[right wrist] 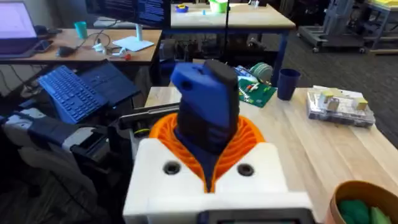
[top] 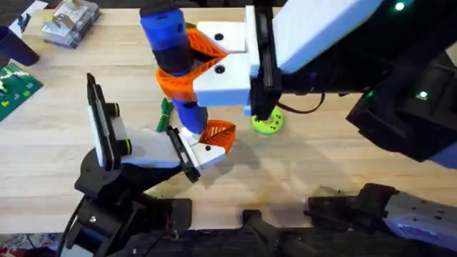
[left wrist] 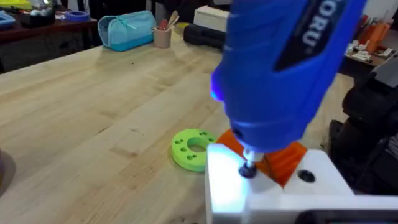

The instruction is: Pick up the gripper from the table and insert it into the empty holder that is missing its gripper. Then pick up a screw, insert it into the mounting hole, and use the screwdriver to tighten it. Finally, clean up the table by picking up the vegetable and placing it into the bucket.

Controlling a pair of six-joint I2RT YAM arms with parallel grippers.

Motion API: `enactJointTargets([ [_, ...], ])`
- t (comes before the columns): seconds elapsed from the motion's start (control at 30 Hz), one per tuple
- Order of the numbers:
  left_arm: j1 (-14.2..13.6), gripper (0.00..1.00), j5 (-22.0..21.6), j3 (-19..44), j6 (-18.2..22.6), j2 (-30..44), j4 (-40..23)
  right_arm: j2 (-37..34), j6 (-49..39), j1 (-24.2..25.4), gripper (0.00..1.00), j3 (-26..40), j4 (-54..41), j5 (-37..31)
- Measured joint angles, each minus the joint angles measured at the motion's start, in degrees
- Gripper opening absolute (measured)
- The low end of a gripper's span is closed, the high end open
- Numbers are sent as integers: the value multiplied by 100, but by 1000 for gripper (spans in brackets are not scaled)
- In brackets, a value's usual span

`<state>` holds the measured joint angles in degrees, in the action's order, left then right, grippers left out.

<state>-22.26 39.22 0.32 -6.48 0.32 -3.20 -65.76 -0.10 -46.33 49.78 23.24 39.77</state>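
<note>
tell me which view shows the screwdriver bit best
The left wrist view: the screwdriver bit meets a screw on the white holder. Overhead shows its blue body between orange gripper fingers from above; the right wrist view shows its blue top.

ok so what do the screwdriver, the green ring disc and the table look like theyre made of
The screwdriver: blue body looks like smooth, slightly glossy plastic with printed lettering; the tip looks like bare metal. The green ring disc: probably matte plastic, uniform bright green with neat round holes, possibly 3D printed. The table: light wood, with visible plank seams and grain, satin finish.
</note>
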Motion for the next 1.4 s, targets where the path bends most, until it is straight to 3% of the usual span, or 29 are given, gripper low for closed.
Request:
enactJointTargets([
  [0.77,0,18,0,0,2,0,2,0,122,0,26,23,482,65],
  [1.4,0,18,0,0,2,0,2,156,390,269,26,535,281,166],
])
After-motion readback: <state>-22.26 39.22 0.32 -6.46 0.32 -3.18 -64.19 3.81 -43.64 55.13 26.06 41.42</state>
